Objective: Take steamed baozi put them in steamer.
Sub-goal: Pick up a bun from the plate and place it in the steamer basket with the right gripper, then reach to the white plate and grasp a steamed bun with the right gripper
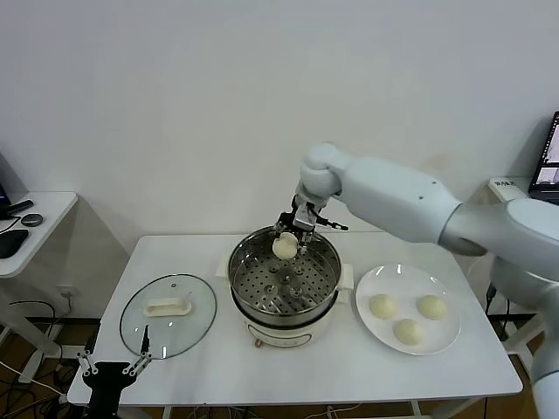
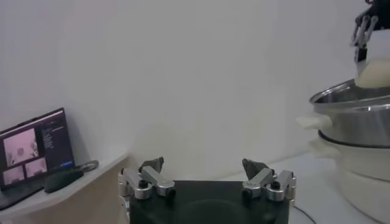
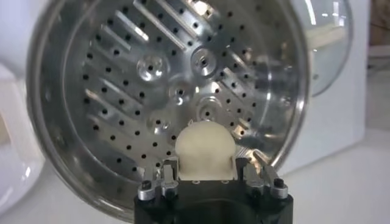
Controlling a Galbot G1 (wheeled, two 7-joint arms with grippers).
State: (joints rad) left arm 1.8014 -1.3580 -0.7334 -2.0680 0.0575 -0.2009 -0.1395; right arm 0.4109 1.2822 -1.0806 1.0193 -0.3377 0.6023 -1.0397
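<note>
From the head view, the right gripper [image 1: 291, 234] hung over the far rim of the steamer [image 1: 284, 284], its fingers clamped on one bun [image 1: 284, 247] that was held above the perforated tray, not yet resting on it. The steamer stood at the middle of the white table [image 1: 262, 375] on its cream base. To the robot's right of it lay a white plate [image 1: 441, 292] with three more buns [image 1: 407, 316] on it, close together but apart from each other. To the left of the steamer the glass lid [image 1: 168, 314] lay flat on the table, white handle up. The left gripper [image 1: 112, 365] waited well above the near edge of the table, just in front of the lid, its fingers spread and holding nothing.

In the left wrist view, the left gripper [image 2: 207, 176] showed its two fingers wide apart with only the wall behind them. The steamer [image 2: 356, 128] stood off to one side, and the held bun [image 2: 373, 73] hung above its rim under the right gripper [image 2: 364, 33].

In the right wrist view, the right gripper [image 3: 207, 176] gripped the bun [image 3: 205, 149] between its fingers, one on each side. Beyond it the steamer's [image 3: 73, 158] perforated tray filled the picture, with no bun lying on it. Part of the glass lid [image 3: 329, 36] showed past the rim.
</note>
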